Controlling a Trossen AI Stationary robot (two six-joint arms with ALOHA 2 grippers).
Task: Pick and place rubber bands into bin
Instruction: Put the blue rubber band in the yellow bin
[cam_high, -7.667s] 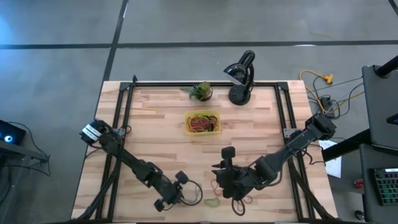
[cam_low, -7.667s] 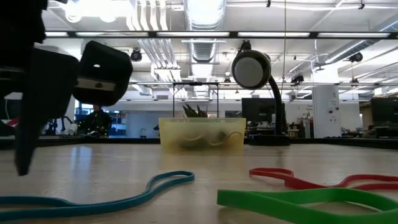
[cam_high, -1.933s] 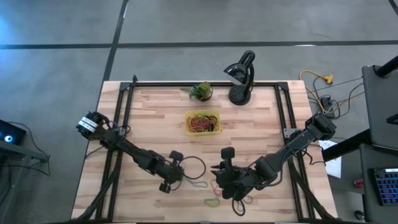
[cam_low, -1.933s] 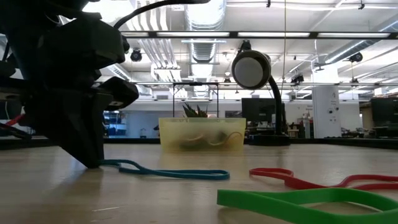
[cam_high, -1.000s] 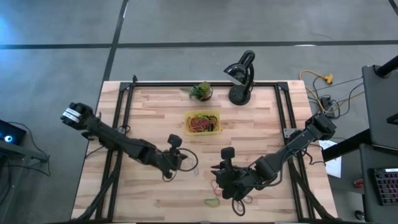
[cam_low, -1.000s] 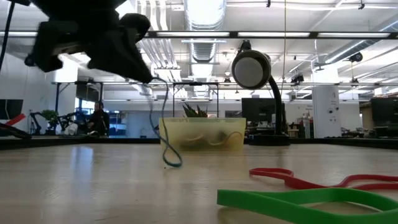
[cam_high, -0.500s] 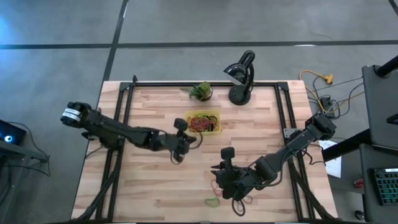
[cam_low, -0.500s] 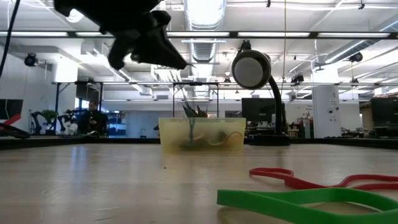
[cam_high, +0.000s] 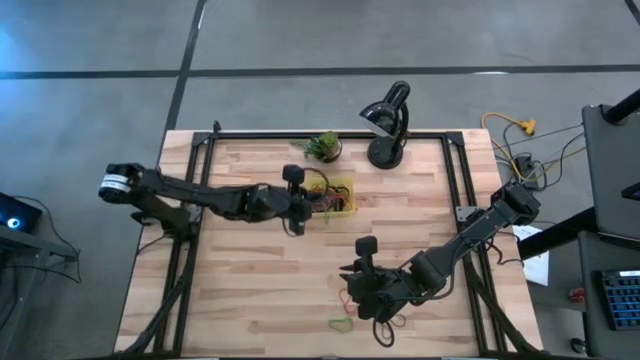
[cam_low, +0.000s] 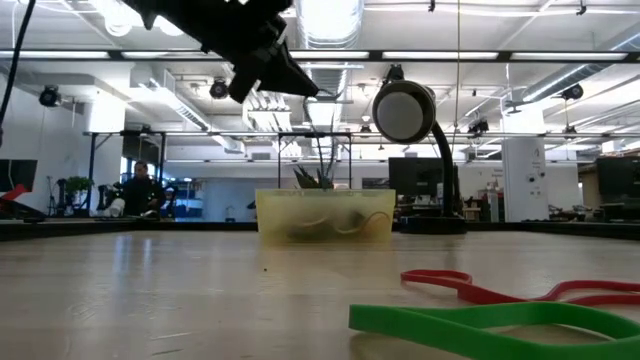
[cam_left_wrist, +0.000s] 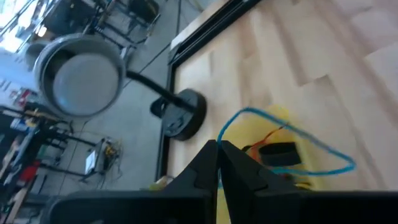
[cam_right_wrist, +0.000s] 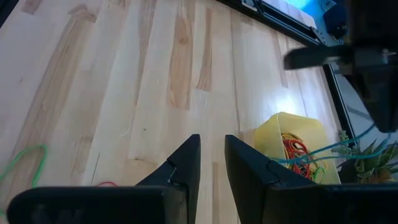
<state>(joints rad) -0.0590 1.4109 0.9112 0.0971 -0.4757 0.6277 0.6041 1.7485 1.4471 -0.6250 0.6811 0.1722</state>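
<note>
My left gripper (cam_high: 300, 207) is up over the left rim of the translucent-yellow bin (cam_high: 325, 197), shut on a thin blue rubber band (cam_left_wrist: 292, 146). The band hangs as a thin line (cam_low: 321, 150) down toward the bin (cam_low: 325, 215). Several red, green and yellow rubber bands lie inside the bin (cam_right_wrist: 292, 146). A green band (cam_low: 490, 325) and a red band (cam_low: 500, 288) lie flat on the near part of the table. My right gripper (cam_right_wrist: 212, 163) hovers near them, open, with nothing between its fingers. My left gripper pinches one end of the blue band's loop (cam_left_wrist: 219, 138) between its two shut fingertips. The fingers slant down from the table's left side. The band hangs slack, clear of the table, its lower end (cam_right_wrist: 305, 157) at the bin's opening; whether it touches the bands inside I cannot tell.
A black desk lamp (cam_high: 388, 122) and a small potted plant (cam_high: 322, 146) stand at the far edge behind the bin. A black frame (cam_high: 195, 180) runs along the table's left, right and far sides. The green band (cam_high: 342, 324) and red band (cam_high: 350, 298) lie by my right arm.
My left gripper has shut on the blue band and gone up and toward the far edge and the bin. The blue band's lower end, which touched the table a second ago, has lifted clear and now hangs over the bin. My right gripper has kept still.
</note>
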